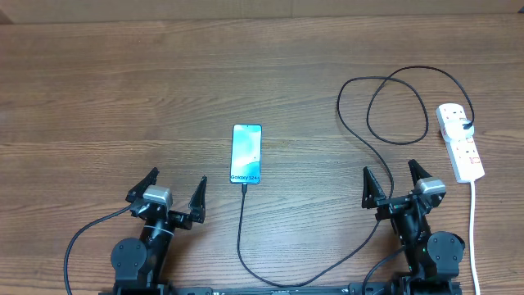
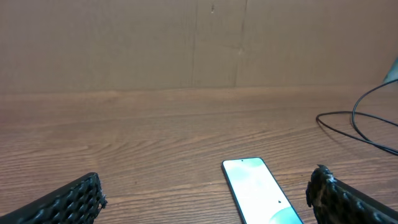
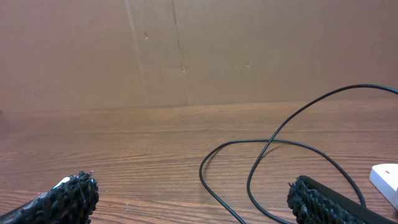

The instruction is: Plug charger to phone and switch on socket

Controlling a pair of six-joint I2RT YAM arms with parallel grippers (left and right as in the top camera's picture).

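Left gripper (image 1: pixel 178 177) near "Galaxy S24" phone (image 1: pixel 246 154)

Matt, grained wood on the table (image 1: pixel 106 90); a glossy glass screen on the phone (image 1: pixel 246 153); smooth white plastic on the power strip (image 1: pixel 461 147). The charger cable (image 3: pixel 268 142) looks matt black, the finger pads (image 2: pixel 68 202) knobbly black, the backdrop (image 3: pixel 186 50) dull brown cardboard.

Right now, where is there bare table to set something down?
Bare wood left of the phone, beyond the left gripper, and along the far edge. A narrower patch between phone and the charger loops. Crowded on the right: charger, socket and right gripper sit close.
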